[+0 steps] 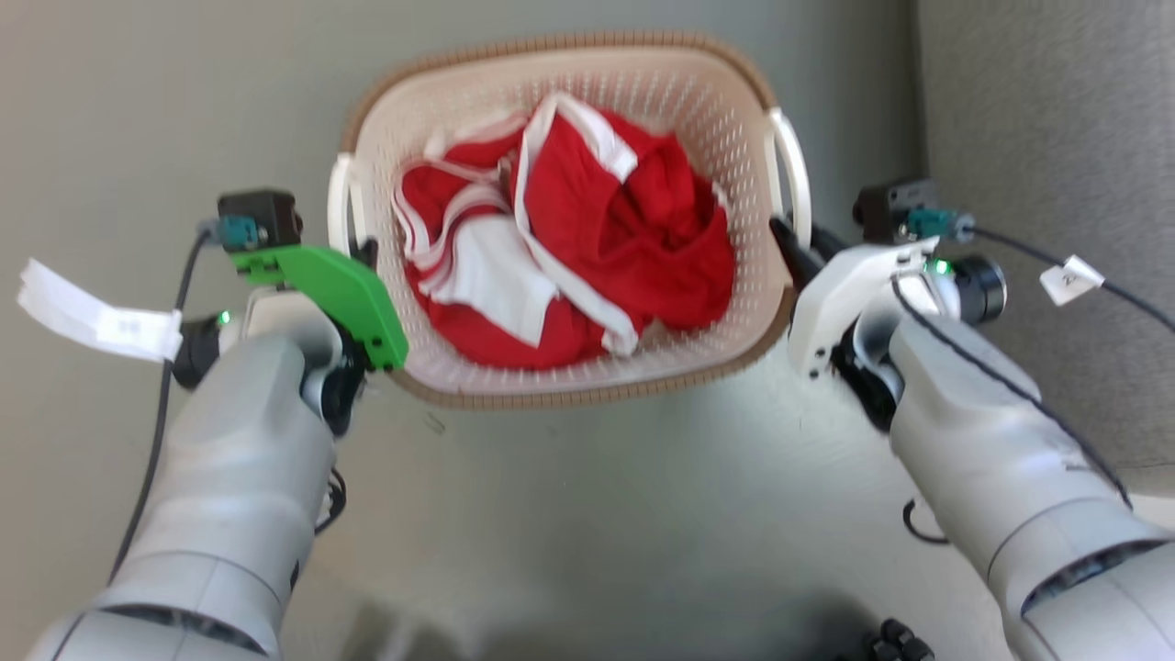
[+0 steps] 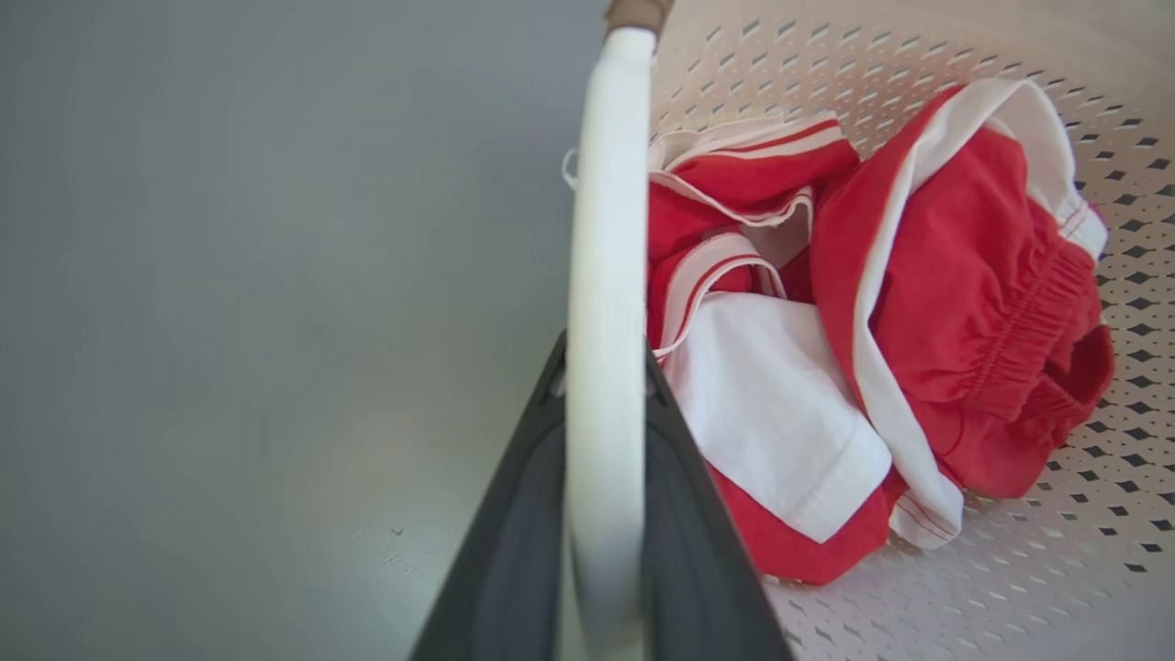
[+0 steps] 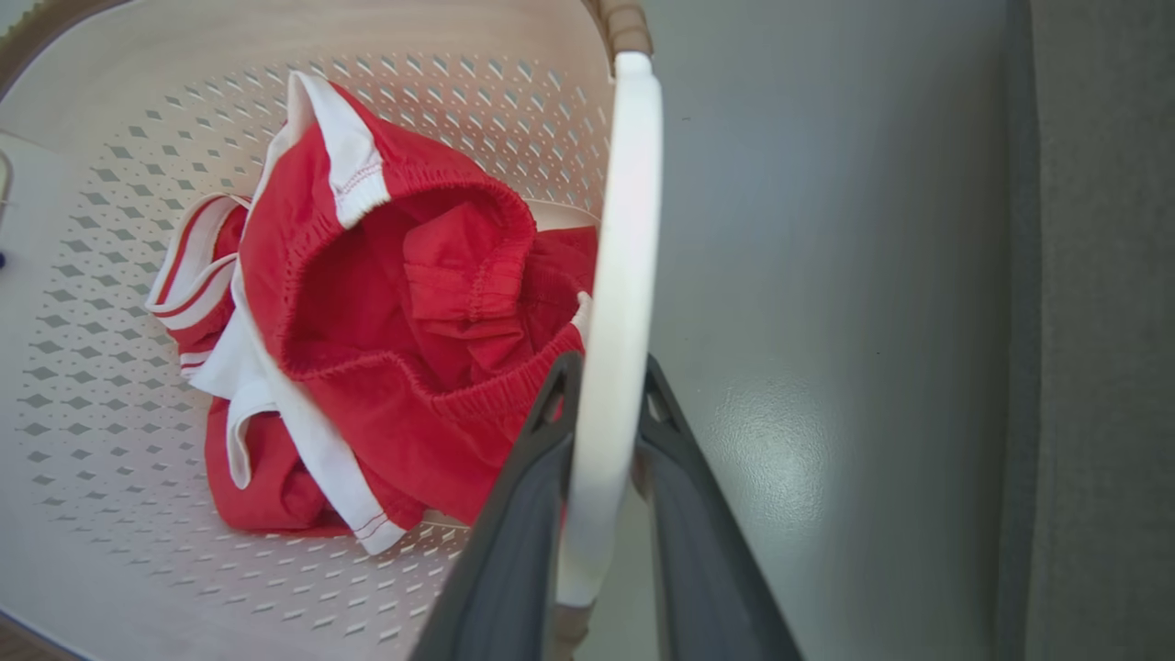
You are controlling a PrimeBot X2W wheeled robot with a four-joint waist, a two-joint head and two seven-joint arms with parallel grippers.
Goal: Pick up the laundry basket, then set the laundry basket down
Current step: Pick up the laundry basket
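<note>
Cream perforated plastic, the laundry basket (image 1: pixel 734 119) holding red-and-white clothes (image 1: pixel 633 229) is over the grey floor (image 1: pixel 587 514), left gripper (image 2: pixel 606 367) pinching its left handle (image 2: pixel 606 229), right gripper (image 3: pixel 608 367) pinching its right handle (image 3: pixel 626 229).

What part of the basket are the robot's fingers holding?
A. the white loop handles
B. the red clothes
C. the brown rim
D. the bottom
A: on the laundry basket, the left gripper has its dark fingers on either side of the left handle, and the right gripper has its fingers on either side of the right handle.
</note>
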